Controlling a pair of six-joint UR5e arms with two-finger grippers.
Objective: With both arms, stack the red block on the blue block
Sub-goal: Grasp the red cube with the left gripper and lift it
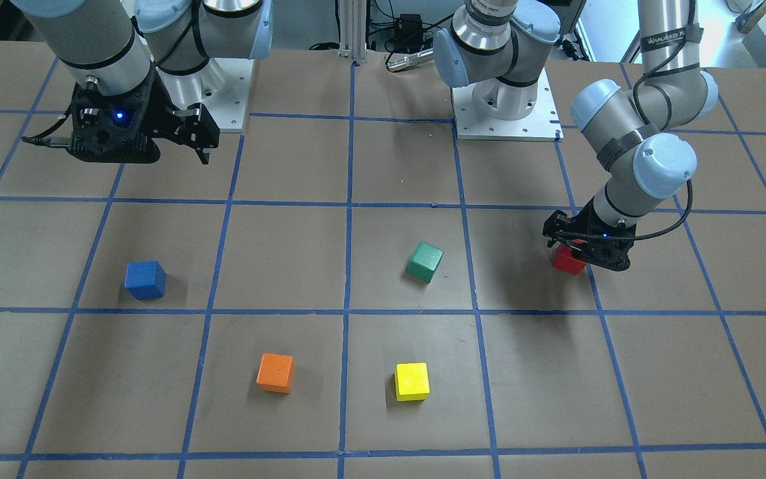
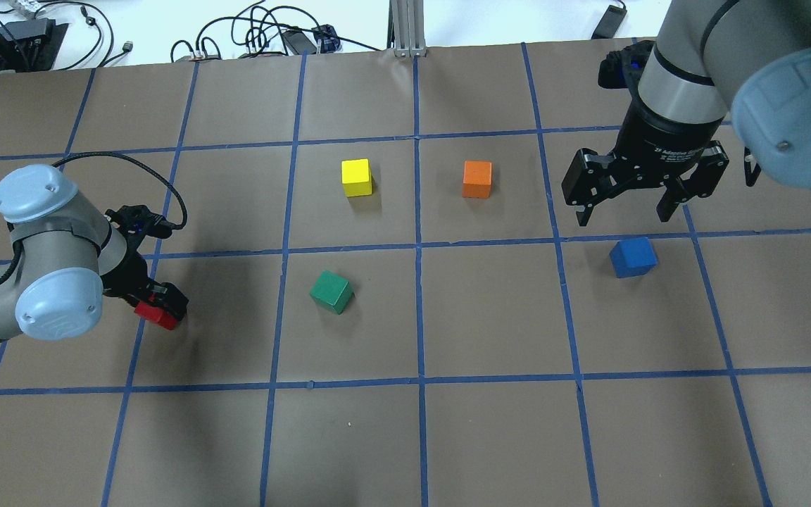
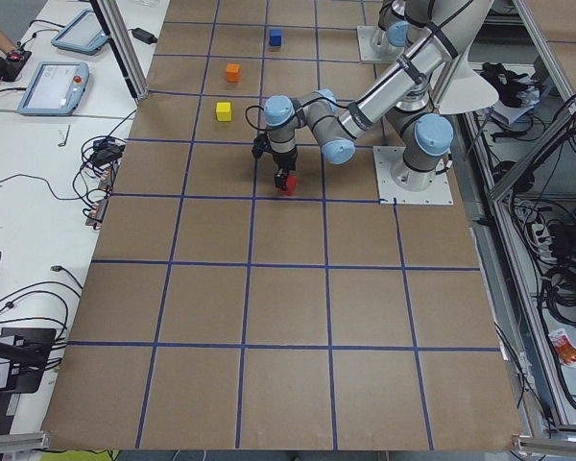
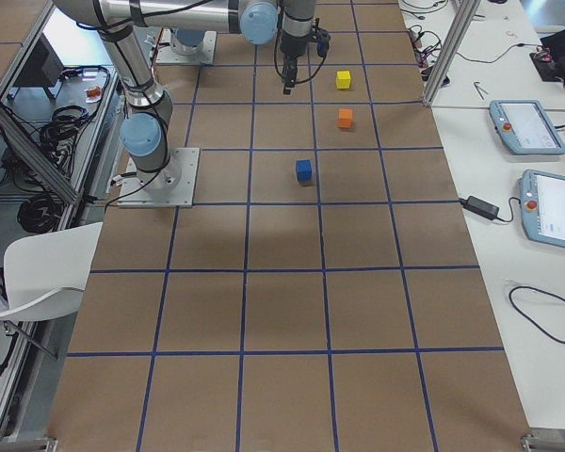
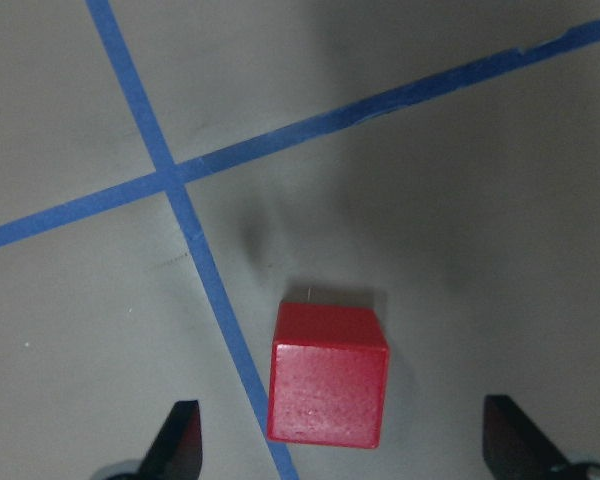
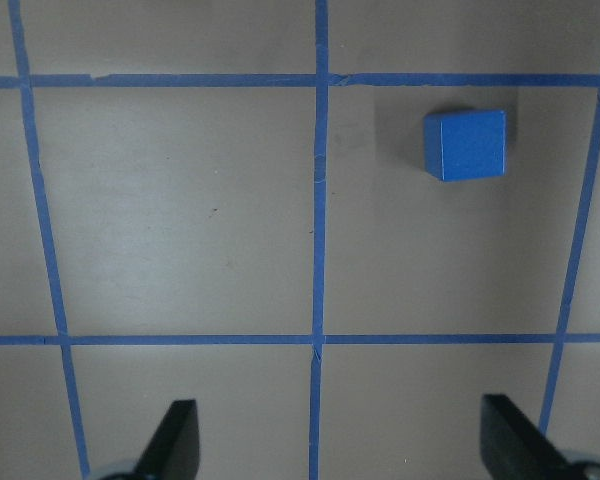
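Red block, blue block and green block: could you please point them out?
red block (image 5: pixel 328 395): left wrist view, top face.
blue block (image 2: pixel 631 251): overhead view, top face.
green block (image 1: pixel 428 253): front-facing view, top face.

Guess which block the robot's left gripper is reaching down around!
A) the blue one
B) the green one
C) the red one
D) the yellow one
C. The left wrist view shows the red block lying between the wide-open fingers of the left gripper, with a gap on each side.
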